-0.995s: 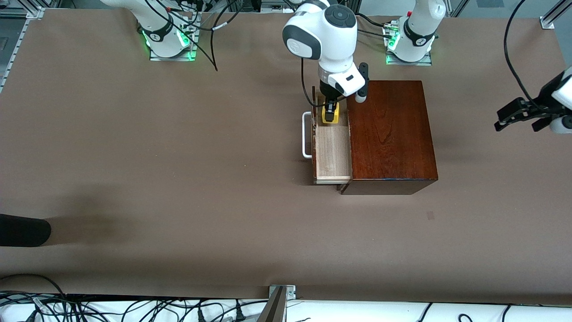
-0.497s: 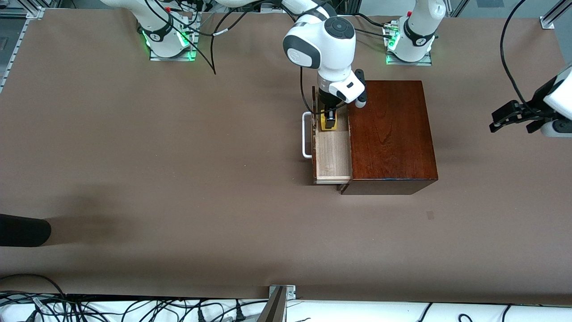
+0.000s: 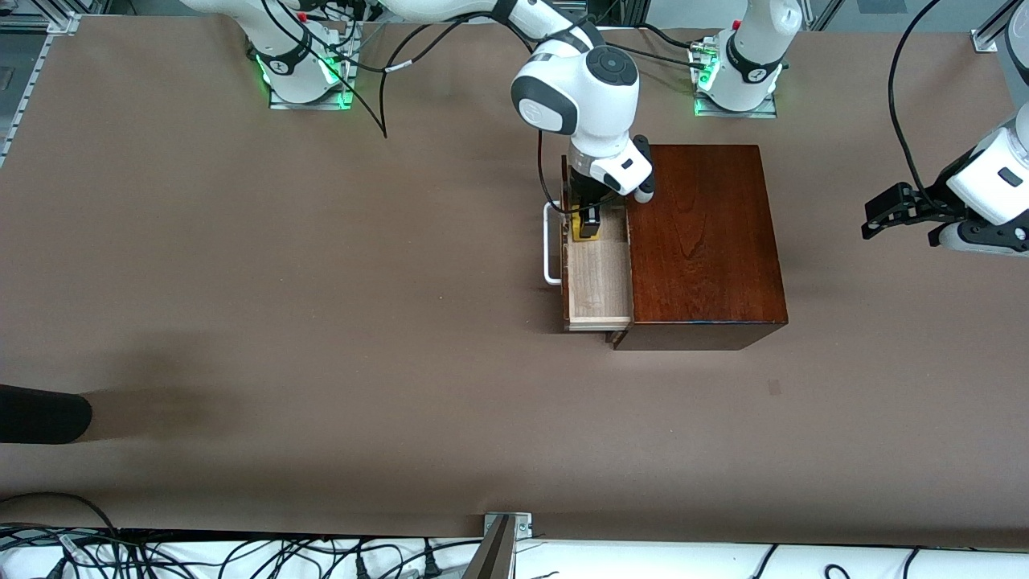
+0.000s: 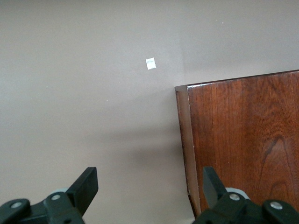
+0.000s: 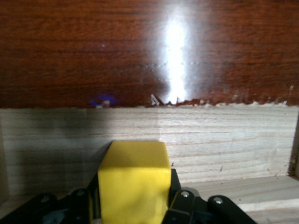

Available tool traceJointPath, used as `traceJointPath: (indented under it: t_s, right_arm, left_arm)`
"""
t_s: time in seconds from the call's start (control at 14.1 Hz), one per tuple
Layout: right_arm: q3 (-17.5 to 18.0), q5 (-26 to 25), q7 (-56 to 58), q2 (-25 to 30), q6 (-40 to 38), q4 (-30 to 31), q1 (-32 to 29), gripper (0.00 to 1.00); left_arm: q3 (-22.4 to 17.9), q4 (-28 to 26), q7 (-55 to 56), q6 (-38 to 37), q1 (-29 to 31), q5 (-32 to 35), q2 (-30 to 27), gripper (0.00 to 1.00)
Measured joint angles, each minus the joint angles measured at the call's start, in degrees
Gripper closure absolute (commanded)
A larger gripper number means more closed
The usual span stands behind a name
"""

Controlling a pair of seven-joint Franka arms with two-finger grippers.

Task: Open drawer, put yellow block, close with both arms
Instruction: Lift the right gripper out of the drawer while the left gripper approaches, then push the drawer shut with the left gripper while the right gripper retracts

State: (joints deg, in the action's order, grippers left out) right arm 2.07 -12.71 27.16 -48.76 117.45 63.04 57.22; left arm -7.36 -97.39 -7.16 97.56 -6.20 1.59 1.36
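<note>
The drawer [image 3: 598, 277] is pulled out of the dark reddish-brown box [image 3: 703, 241], its white handle [image 3: 550, 244] toward the right arm's end of the table. My right gripper [image 3: 589, 223] is shut on the yellow block [image 3: 580, 229] and holds it low inside the drawer, at the end farther from the front camera. In the right wrist view the block [image 5: 134, 182] sits between the fingers, close to the drawer's pale wall [image 5: 210, 140]. My left gripper [image 3: 899, 215] is open and empty, up in the air past the box at the left arm's end; its wrist view shows the box's corner [image 4: 243, 140].
A dark rounded object [image 3: 40, 413] lies at the table's edge at the right arm's end. A small pale mark [image 3: 773, 387] is on the brown table nearer the front camera than the box. Cables hang by the arm bases.
My right gripper has lowered the yellow block deeper into the drawer. My left gripper has drifted a little toward the box.
</note>
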Motion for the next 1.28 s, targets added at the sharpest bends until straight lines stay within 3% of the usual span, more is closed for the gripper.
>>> traceJointPath:
  t_s: [0.07, 0.14, 0.57, 0.78, 1.07, 1.28]
  right_arm:
    - [0.0, -0.3, 0.0, 0.0, 0.0, 0.0, 0.0, 0.17]
    - [0.0, -0.4, 0.0, 0.0, 0.0, 0.0, 0.1, 0.00]
    - [-0.1, 0.6, -0.3, 0.5, -3.7, -3.1, -0.1, 0.00]
    - [-1.1, 4.1, -0.6, 5.7, -10.5, -7.1, -1.6, 0.00]
    - [-1.7, 6.9, -0.5, 16.2, -16.0, -7.6, -12.4, 0.00]
    - [-1.6, 10.8, -0.1, 20.9, -16.8, -6.5, -23.7, 0.00]
  left_arm:
    - [0.0, 0.2, 0.0, 0.0, -0.2, 0.0, 0.0, 0.00]
    - [0.0, 0.5, 0.0, 0.0, -0.4, 0.0, 0.0, 0.00]
    - [0.0, 1.1, 0.0, 0.0, -1.0, 0.0, -0.1, 0.00]
    - [0.0, 1.6, -1.1, 0.0, -1.1, 0.0, -0.1, 0.00]
    - [0.8, 1.7, -11.8, 0.0, -3.1, -2.1, -0.1, 0.00]
    - [5.9, 1.4, -18.1, -0.1, -4.1, -5.4, 1.2, 0.00]
